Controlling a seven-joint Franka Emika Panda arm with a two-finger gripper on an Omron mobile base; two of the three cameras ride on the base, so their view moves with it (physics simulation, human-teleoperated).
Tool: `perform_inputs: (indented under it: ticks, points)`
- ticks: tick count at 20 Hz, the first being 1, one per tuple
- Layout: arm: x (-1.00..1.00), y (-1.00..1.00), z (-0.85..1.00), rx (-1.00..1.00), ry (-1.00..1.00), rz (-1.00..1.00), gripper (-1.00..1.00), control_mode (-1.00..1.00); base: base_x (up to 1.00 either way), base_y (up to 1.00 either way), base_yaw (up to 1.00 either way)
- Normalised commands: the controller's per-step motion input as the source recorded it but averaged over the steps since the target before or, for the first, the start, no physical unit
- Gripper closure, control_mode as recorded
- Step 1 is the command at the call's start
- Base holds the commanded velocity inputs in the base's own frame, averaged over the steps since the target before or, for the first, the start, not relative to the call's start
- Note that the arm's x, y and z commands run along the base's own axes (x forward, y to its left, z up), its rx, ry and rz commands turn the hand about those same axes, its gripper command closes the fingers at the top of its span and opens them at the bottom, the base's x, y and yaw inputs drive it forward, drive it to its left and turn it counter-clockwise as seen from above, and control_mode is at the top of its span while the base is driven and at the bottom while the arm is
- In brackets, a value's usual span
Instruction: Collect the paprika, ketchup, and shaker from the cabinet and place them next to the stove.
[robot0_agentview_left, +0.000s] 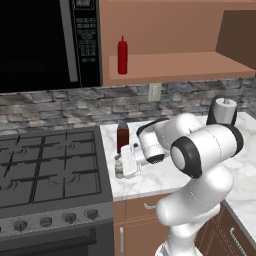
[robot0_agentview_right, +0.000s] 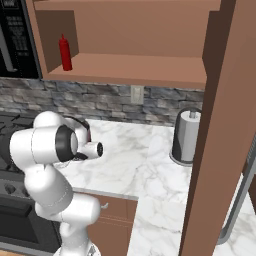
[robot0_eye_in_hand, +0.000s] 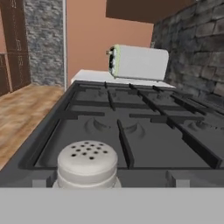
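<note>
Left base view gives me the clearest layout: the stove (robot0_agentview_left: 50, 170) fills the lower left, and the marble desk (robot0_agentview_left: 160, 177) begins right at its right-hand edge. On that desk, just beside the stove, I see the paprika (robot0_agentview_left: 123, 137) standing upright near the stone back wall, and the shaker (robot0_agentview_left: 119, 167) standing nearer the front edge. My gripper (robot0_agentview_left: 125, 161) sits low over the desk right at the shaker, pointing toward the stove; from this angle I cannot make out the fingers themselves. I read the gripper as released, with the jaws spread wide and nothing grasped, since the shaker stands on its own base on the desk. In the hand view the shaker (robot0_eye_in_hand: 87, 164) appears directly ahead at the bottom centre, its perforated rounded top facing the camera, with the black stove (robot0_eye_in_hand: 131, 131) grates stretching away behind it. Beyond the far side of the stove I see a white toaster (robot0_eye_in_hand: 139, 62) on another stretch of desk. The ketchup (robot0_agentview_left: 122, 55) remains upright on the open shelf of the cabinet (robot0_agentview_left: 180, 65), close to the black microwave (robot0_agentview_left: 50, 42). In the right base view I see the ketchup (robot0_agentview_right: 65, 53) at the left end of the same cabinet (robot0_agentview_right: 130, 67) shelf, and a paper towel roll (robot0_agentview_right: 187, 135) standing upright on the desk (robot0_agentview_right: 145, 160) well apart from the arm.
</note>
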Motion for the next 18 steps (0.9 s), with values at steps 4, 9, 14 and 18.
perform_inputs:
  ticks: [4, 9, 14, 18]
  points:
    - [0.00, -0.02, 0.23, 0.00, 0.00, 0.00, -1.00, -1.00, 0.00, 0.00, 0.00]
    - [-0.01, -0.04, 0.22, 0.00, 0.00, 0.00, -1.00, -1.00, 0.00, 0.00, 0.00]
    - [-0.24, -0.02, 0.44, 0.00, 0.00, 0.00, -1.00, -1.00, 0.00, 0.00, 0.00]
    - [-0.31, 0.00, 0.78, 0.00, 0.00, -0.04, -1.00, -1.00, 0.00, 0.00, 0.00]
